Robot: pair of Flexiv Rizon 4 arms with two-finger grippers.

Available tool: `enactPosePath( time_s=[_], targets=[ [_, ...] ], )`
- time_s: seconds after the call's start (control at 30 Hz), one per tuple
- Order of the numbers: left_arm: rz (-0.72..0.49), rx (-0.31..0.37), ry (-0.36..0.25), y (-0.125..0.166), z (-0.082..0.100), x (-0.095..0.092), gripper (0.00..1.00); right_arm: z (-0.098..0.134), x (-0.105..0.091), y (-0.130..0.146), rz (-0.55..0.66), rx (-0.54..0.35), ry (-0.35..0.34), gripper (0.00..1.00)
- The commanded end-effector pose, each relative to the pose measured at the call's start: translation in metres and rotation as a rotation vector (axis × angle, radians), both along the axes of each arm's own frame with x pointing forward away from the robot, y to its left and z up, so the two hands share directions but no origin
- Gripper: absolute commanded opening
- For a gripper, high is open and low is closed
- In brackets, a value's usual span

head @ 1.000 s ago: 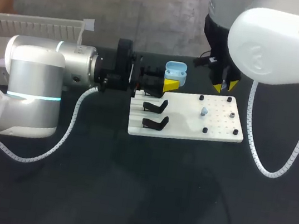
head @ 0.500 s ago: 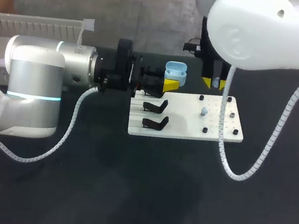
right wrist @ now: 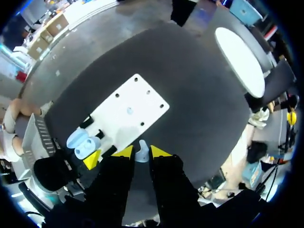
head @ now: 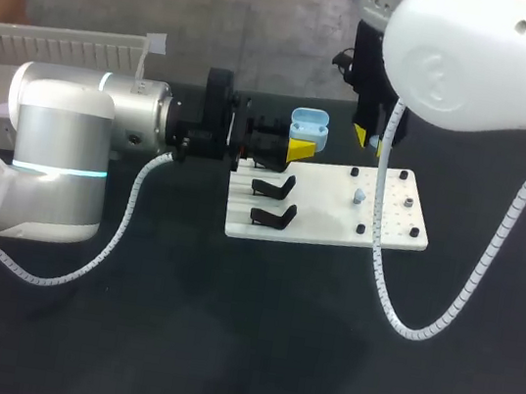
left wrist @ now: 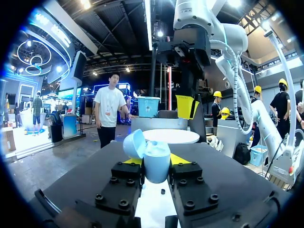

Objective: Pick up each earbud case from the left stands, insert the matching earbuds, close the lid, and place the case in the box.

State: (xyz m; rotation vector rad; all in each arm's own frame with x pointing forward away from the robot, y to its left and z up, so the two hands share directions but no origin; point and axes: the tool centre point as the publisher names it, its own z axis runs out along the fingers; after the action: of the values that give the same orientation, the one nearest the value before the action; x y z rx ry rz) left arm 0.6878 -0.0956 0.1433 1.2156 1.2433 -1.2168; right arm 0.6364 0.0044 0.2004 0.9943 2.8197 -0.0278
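The left arm comes in from the left and lies low across the dark worktop (head: 222, 340). The left tool (left wrist: 156, 166) is clamped on a light blue earbud case (head: 308, 127), one finger on each side. The case stands upright between the yellow tips. Its lid (left wrist: 134, 144) is open and leans back to one side. The case is held up over the far left corner of a white board (head: 323, 228) that lies flat on the worktop.

On the left part of the board sit three black stands, in a row from farther away to nearer. More to the right on the board there is a small light blue earbud on the board (head: 359, 198), standing alone among little black dots.

The right arm comes in from the far right, with a white hose hanging down in a loop. The right tool (right wrist: 141, 151) points down above the far edge of the board. It is to the right of the case and does not touch it. Its two yellow tips are close together and pinch a small pale blue earbud (right wrist: 141, 156) from both sides.

A white ribbed box (head: 68, 44) lies far off to the left, behind the left arm.
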Motion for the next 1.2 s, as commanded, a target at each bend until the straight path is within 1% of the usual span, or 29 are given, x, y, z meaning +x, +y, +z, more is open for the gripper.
enactPosePath(
  time_s=[0.03,0.2,0.23,0.43,0.67,0.87,1.2],
  targets=[
    [0.003,-0.003,-0.003,0.000,-0.001,0.000,0.00,-0.001,-0.006,-0.004,-0.013,0.012,-0.021,0.00],
    [0.003,-0.003,-0.003,0.000,-0.001,0.000,0.00,-0.001,-0.006,-0.002,-0.009,0.003,-0.028,0.00],
    [0.003,-0.003,-0.003,0.000,-0.001,0.000,0.00,0.001,-0.004,0.000,-0.003,0.022,-0.018,0.00],
    [0.003,-0.003,-0.003,0.000,-0.001,0.000,0.00,0.014,0.004,0.014,0.062,0.041,0.021,0.00],
    [0.003,-0.003,-0.003,0.000,-0.001,0.000,0.00,0.024,0.014,0.032,0.131,0.032,0.043,0.00],
    [0.003,-0.003,-0.003,0.000,-0.001,0.000,0.00,0.021,0.024,0.043,0.187,0.006,0.073,0.00],
    [0.003,-0.003,-0.003,0.000,-0.001,0.000,0.00,0.013,0.034,0.054,0.228,-0.030,0.085,0.00]
  ],
)
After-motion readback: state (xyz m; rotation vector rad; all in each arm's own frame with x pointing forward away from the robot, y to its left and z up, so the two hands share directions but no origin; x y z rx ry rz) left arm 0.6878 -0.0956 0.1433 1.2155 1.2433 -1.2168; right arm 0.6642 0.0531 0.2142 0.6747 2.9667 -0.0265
